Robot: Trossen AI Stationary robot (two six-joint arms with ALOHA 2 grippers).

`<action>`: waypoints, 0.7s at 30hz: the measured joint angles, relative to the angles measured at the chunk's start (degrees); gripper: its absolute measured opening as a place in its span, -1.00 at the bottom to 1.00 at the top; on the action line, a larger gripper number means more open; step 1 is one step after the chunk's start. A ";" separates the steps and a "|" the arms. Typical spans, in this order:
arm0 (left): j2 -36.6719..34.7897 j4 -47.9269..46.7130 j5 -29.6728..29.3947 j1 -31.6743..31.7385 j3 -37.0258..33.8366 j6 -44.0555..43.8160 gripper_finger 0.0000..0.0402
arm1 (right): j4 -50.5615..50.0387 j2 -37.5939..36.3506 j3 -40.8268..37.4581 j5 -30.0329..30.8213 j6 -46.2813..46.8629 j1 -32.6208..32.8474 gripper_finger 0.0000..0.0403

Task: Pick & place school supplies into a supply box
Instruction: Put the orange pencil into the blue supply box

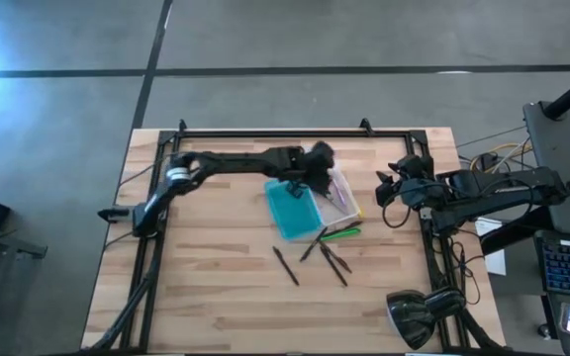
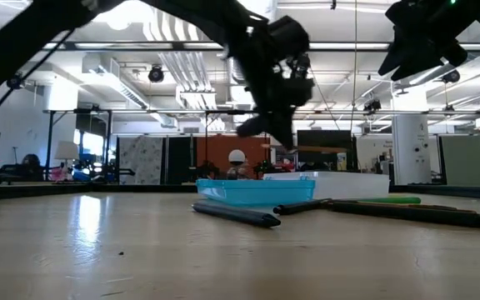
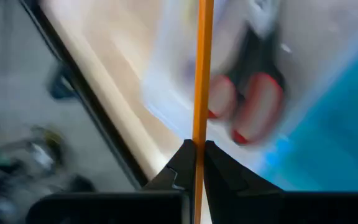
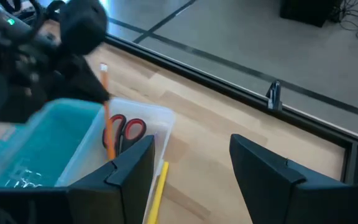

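- Orange pencil: a thin, stiff, light rod with a smooth surface, likely to pivot or slip if pinched loosely; best taken across the shaft, as it is here. It hangs above the clear tray half of the supply box.
- Left gripper: jaws nearly closed, clenched on the orange pencil, which lies nearly level between the fingertips. The gripper hovers over the supply box, clear of its rim in the low view.
- Red-handled scissors: already lying in the clear tray; the held pencil is nearly level above the tray.
- Teal lid half: joined to the tray on the side toward the left arm's base.
- Right gripper: jaws part open, holding nothing; it waits well apart from the supply box, at the table edge.
- Green pen and dark pencils: still on the table, just beside the supply box. A yellow pencil lies against the tray wall.
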 joint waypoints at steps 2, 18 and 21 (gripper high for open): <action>3.51 -0.15 0.31 -0.22 3.95 1.96 -1.00 | -0.01 0.06 0.00 -0.01 0.01 0.00 0.00; 9.91 -1.57 4.19 -2.46 7.27 2.80 -1.00 | -4.27 0.05 -0.02 -0.17 0.02 -0.02 0.00; 10.21 -1.24 5.51 -2.97 7.23 -0.67 -0.99 | -4.75 0.05 -0.04 -0.17 0.01 -0.02 0.00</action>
